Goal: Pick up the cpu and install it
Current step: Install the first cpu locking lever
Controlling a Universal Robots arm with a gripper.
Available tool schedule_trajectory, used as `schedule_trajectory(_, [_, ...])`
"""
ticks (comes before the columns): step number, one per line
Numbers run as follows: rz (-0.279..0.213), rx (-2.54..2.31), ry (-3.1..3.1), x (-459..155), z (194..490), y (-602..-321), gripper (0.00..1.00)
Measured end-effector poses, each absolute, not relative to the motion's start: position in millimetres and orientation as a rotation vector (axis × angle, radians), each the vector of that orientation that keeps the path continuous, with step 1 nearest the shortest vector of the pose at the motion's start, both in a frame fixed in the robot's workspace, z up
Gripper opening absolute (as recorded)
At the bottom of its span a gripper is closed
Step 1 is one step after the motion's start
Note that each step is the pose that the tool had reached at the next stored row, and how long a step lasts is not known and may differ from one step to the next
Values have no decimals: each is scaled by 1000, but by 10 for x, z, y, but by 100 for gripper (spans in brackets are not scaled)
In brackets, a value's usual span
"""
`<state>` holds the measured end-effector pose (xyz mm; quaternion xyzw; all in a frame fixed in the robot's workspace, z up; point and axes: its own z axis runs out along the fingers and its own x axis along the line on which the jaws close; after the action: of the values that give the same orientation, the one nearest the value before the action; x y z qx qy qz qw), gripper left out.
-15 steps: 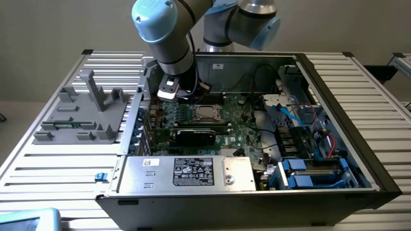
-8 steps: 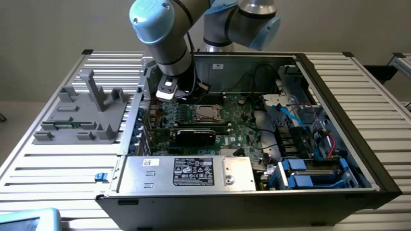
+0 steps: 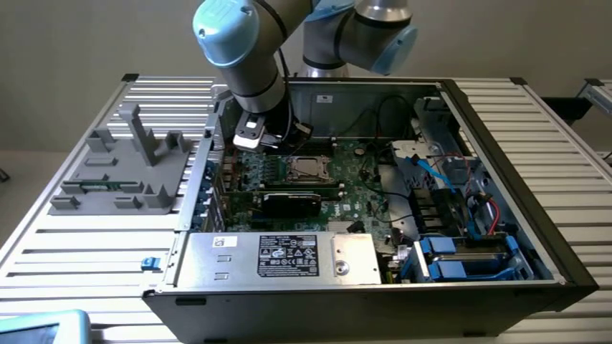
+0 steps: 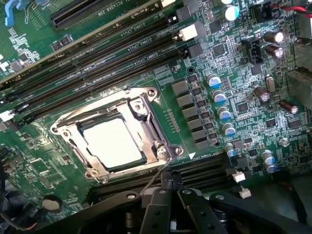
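Observation:
The cpu (image 4: pixel 113 142), a small square chip with a pale metal top, lies flat inside the dark socket with its metal frame (image 4: pixel 141 105) on the green motherboard (image 4: pixel 234 87). My gripper (image 4: pixel 169 184) is shut, its black fingertips pressed together with nothing between them, hovering just off one corner of the socket. A thin wire lever (image 4: pixel 155 179) runs from that corner towards the fingertips. In the exterior view the gripper (image 3: pixel 251 143) hangs inside the open computer case, slightly to the exterior view's left of the cpu (image 3: pixel 306 168).
A grey plastic tray with upright posts (image 3: pixel 125 172) stands on the slatted table at the exterior view's left of the case. Inside the case are a silver power supply (image 3: pixel 287 254), a black card (image 3: pixel 292 202), cables and blue drive brackets (image 3: pixel 459 258). Memory slots (image 4: pixel 97 63) flank the socket.

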<state>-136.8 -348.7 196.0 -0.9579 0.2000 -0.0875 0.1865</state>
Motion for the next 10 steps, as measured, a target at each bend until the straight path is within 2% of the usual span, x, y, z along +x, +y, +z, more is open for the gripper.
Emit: schedule_trajectory(10, [-249,-2697,563,-1329,1941,-3487,11])
